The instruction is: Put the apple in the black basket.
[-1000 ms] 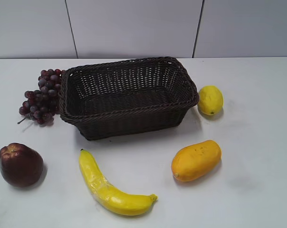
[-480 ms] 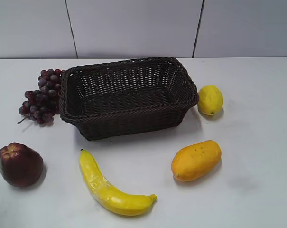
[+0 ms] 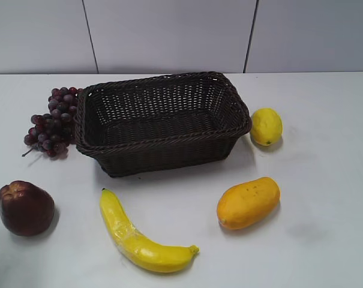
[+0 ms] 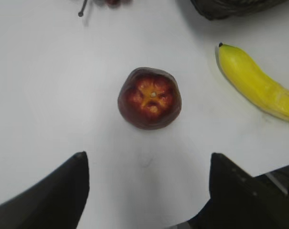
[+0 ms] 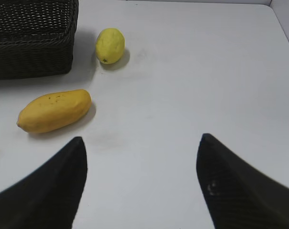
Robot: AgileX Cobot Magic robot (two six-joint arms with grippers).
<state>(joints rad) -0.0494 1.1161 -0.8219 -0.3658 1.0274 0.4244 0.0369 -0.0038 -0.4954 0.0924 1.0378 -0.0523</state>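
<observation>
The dark maroon apple sits on the white table at the front left; in the left wrist view it shows its orange-yellow dimpled top. My left gripper is open and empty, above the table just short of the apple. The black basket stands empty at the table's middle back; its corner shows in the right wrist view and a bit of it in the left wrist view. My right gripper is open and empty over bare table. Neither gripper shows in the exterior view.
A purple grape bunch lies left of the basket. A banana lies at the front middle and also shows in the left wrist view. A mango and a lemon lie right of the basket.
</observation>
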